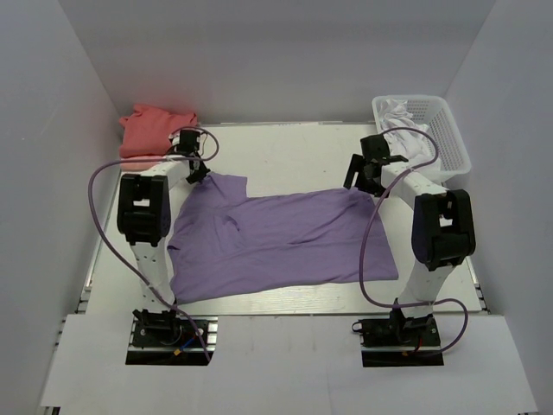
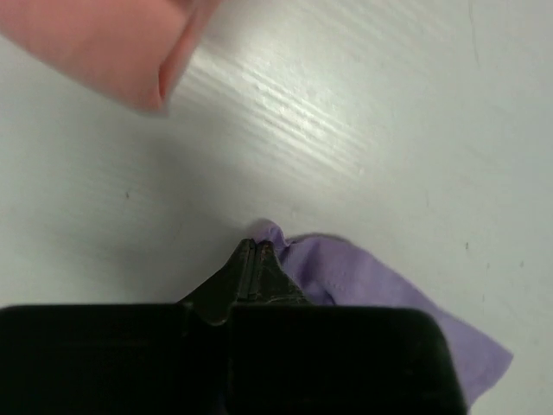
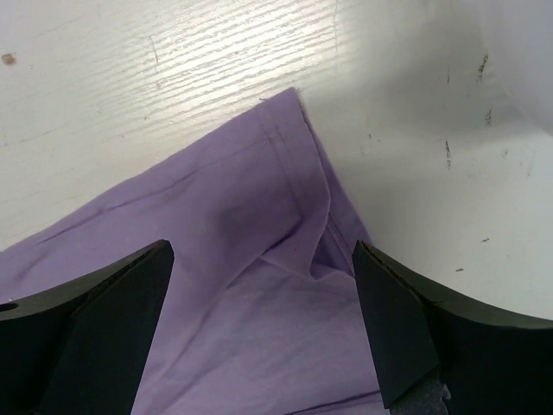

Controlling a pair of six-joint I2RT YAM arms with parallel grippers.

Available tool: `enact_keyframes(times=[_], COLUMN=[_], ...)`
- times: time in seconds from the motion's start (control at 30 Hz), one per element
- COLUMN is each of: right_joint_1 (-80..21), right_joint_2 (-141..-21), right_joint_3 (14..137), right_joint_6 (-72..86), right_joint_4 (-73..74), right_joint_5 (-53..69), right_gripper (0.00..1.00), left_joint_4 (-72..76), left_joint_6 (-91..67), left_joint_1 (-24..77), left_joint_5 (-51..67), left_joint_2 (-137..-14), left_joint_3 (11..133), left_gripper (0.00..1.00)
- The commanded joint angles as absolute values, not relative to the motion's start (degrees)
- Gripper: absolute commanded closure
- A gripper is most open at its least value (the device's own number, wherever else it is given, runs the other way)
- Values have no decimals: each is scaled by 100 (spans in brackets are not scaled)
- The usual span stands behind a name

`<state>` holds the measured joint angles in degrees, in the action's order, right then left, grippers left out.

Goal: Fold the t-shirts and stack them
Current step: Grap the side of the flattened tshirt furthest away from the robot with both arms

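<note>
1. The left gripper [image 1: 197, 173] [image 2: 257, 251] is at the far-left corner of the lavender t-shirt [image 1: 285, 238] [image 2: 346, 272]. Its two fingers are pressed together with no gap between them.
2. In the left wrist view, a small nub of purple cloth pokes out at the fingertips. The rest of that corner trails off to the right across the white table [image 1: 294, 147], so this claw is pinching the shirt's edge.
3. The right gripper [image 1: 363, 177] [image 3: 262, 251] is spread wide, with its dark fingers [image 3: 112, 303] far apart.
4. In the right wrist view, the hemmed corner of the lavender t-shirt [image 3: 216, 225] lies on the table in the gap between the two fingers, with a soft fold just inside the hem. Nothing is clamped. I cannot tell whether the fingertips touch the cloth or hang just above it.
5. The lavender t-shirt lies spread across the middle of the table between the two arms, mostly flat, with some creases near its left side.
6. A folded coral-red t-shirt [image 1: 149, 130] sits at the far-left corner of the table, just beyond the left gripper. Its rounded folded edge [image 2: 95, 43] shows pink in the left wrist view, apart from the fingers.
7. A white plastic basket [image 1: 454, 130] stands at the far-right corner, with white cloth [image 1: 410, 143] hanging over its near rim.
</note>
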<state>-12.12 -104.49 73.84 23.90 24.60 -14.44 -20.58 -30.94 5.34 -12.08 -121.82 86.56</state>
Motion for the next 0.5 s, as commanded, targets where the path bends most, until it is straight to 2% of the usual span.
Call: enact_keyframes(times=[0.0, 0.1, 0.3, 0.47], right_joint_1=[-1222, -1187, -1187, -1195], right_joint_2=[-10266, -10178, -10722, -11178], right_joint_3=[7322, 6935, 7784, 8015], right_joint_6=[2566, 2523, 2197, 2066], right_joint_4=[2489, 2198, 2118, 1996], right_joint_5=[-1636, -1538, -1608, -1696], right_gripper=[10, 10, 10, 10], left_joint_4=[-2049, -1898, -1679, -1626], left_joint_6=[-2945, -2839, -2786, -2733], left_joint_1=[571, 571, 571, 571], left_joint_5=[-853, -677, -677, -572], left_joint_2=[-11621, -11383, -11004, -10898], left_joint_3=[8140, 8016, 7647, 7533], left_gripper=[100, 100, 100, 100])
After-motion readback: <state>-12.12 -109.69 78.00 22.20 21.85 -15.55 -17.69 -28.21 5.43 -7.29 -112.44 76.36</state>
